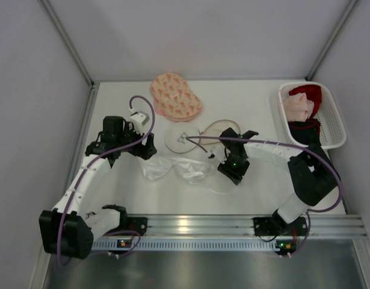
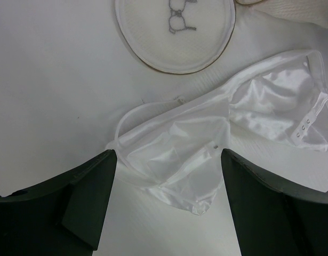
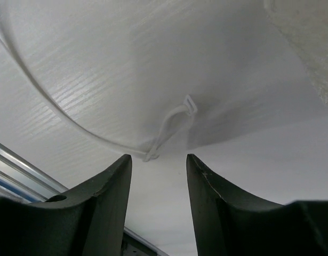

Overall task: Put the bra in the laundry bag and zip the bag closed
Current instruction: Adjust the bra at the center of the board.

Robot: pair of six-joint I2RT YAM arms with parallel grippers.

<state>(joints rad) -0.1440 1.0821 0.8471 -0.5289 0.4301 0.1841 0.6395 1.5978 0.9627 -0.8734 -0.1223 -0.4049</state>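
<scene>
Barely started: the bra [image 1: 175, 170] is laid flat mid-table [image 1: 257, 102], toward the near edge, outside the unzipped laundry bag [image 1: 174, 137] just behind it. Left gripper [image 2: 168, 157] is held wide apart over the bra. Right gripper [image 3: 158, 160] is parted by the bra's strap end, nothing clamped. Loading and zipping are left. Pink pad [image 1: 175, 96] and basket [image 1: 335, 120] at the far edge: no obstruction.

This is a robot test cell in a lab, not a home. A white tabletop [image 1: 251, 108] is boxed in by plain pale walls [image 1: 197, 36] and aluminium corner posts [image 1: 67, 42]. The left arm [image 1: 88, 177] and the right arm [image 1: 270, 146] are bolted to an aluminium rail [image 1: 197, 226] along the near edge, with purple cables [image 1: 141, 97] looping over them. A white basket [image 1: 336, 123] of clothes sits at the far right corner.
</scene>
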